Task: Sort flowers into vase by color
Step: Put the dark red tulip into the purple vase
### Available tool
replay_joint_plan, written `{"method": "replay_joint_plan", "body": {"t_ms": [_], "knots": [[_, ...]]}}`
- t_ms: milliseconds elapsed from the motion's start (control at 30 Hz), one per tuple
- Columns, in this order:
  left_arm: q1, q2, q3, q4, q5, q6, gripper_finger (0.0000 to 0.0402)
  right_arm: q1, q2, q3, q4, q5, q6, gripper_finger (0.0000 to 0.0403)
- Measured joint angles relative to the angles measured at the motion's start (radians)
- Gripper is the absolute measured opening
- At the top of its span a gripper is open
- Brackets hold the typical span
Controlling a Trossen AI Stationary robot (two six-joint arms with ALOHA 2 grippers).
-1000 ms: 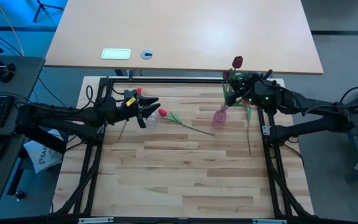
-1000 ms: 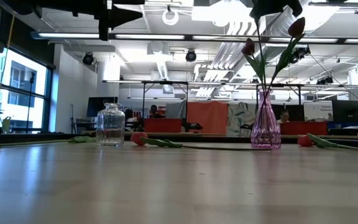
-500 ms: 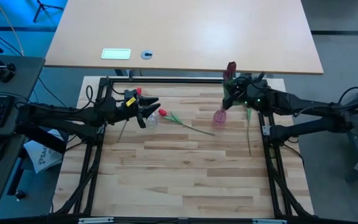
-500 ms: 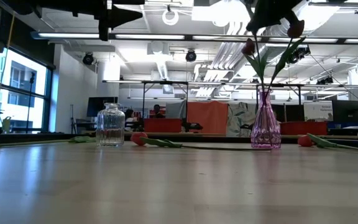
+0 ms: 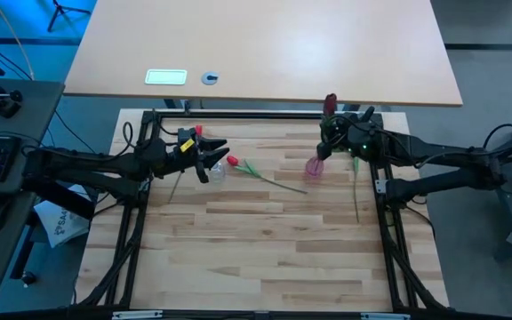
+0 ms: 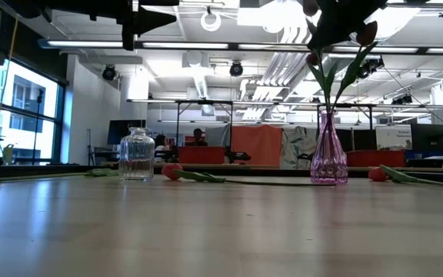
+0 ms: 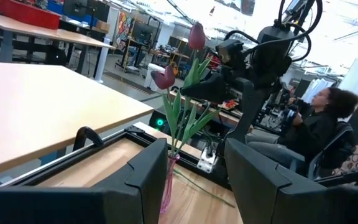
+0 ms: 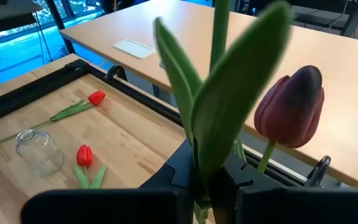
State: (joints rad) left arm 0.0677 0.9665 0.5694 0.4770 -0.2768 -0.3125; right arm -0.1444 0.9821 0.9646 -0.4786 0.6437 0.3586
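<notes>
- Right gripper (image 5: 334, 135) was over the pink vase (image 5: 315, 165) at the table's (image 5: 256, 240) far right, fingers closed on the stem of a maroon tulip (image 8: 291, 107).
- That tulip stood nearly upright, long axis vertical, head up, stem running down toward the vase mouth. In the low view its leaves (image 6: 337, 73) fanned out above the vase neck.
- A second maroon tulip (image 7: 164, 78) stood in the same vase, also head up, leaning a little to one side; both heads showed in the left wrist view.
- Left gripper (image 5: 212, 153) hovered above the clear jar (image 5: 215, 172) at far left, fingers (image 7: 143, 180) parted partway, nothing between them.
- Just beside the jar a red tulip (image 5: 233, 162) lay flat on the table, head toward the jar, stem pointing diagonally toward the pink vase and the near edge.
- Another red tulip (image 8: 96, 97) lay flat farther back beyond the jar, near the table's far frame.
- A further stem (image 5: 356, 182) lay flat to the right of the pink vase, long axis running near to far; the low view showed a red head (image 6: 377, 175) there.
</notes>
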Motion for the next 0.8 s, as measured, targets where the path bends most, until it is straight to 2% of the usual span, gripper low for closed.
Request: {"method": "replay_joint_plan", "body": {"t_ms": [167,267,367,633,800], "knots": [[0.000,0.000,0.000,0.000,0.000,0.001,0.0150,0.000,0.000,0.000,0.000,-0.053,-0.002,0.0036],[0.000,0.000,0.000,0.000,0.000,0.001,0.0150,0.000,0.000,0.000,0.000,-0.106,-0.011,0.0059],[0.000,0.000,0.001,0.000,0.000,0.001,0.0150,0.000,0.000,0.000,-0.006,-0.134,-0.012,0.0097],[0.000,0.000,0.001,-0.001,0.000,0.001,0.0150,0.000,-0.002,0.040,-0.138,-0.140,-0.026,0.0237],[0.000,0.000,0.001,-0.001,0.000,0.002,0.0150,0.000,-0.002,0.092,-0.212,-0.139,-0.027,0.0297]]}}
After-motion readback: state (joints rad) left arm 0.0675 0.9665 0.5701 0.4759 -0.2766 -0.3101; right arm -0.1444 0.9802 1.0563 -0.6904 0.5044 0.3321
